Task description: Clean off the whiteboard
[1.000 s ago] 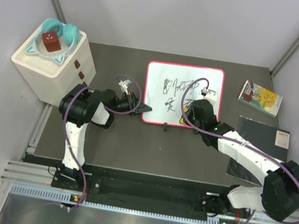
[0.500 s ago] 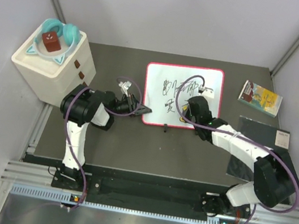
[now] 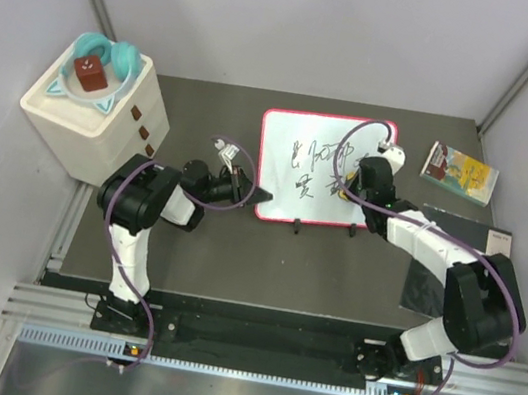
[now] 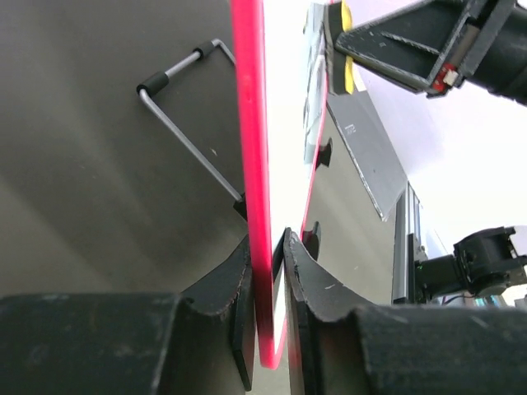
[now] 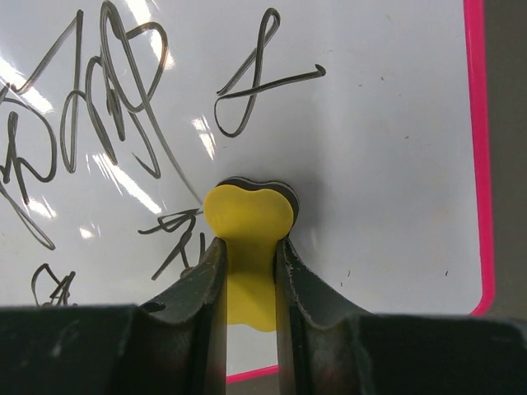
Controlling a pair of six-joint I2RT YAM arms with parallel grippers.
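Note:
The whiteboard (image 3: 296, 157), white with a red-pink frame and black scribbles, stands tilted on wire legs mid-table. My left gripper (image 3: 256, 196) is shut on its near left corner; the left wrist view shows the red frame edge (image 4: 251, 164) pinched between the jaws (image 4: 268, 247). My right gripper (image 3: 349, 184) is shut on a yellow eraser (image 5: 247, 218) with a dark pad, pressed flat on the board's right part (image 5: 370, 164). Scribbles lie left of and above the eraser. The eraser also shows in the left wrist view (image 4: 346, 49).
A white box (image 3: 94, 123) with teal headphones and a brown block stands at the left. A colourful booklet (image 3: 459, 172) lies at the far right, a dark grey panel (image 3: 464, 241) below it. A wire leg (image 4: 181, 123) props the board.
The right gripper with the eraser has swept right and up across the board. The board has shifted slightly right, and the left gripper moved with it.

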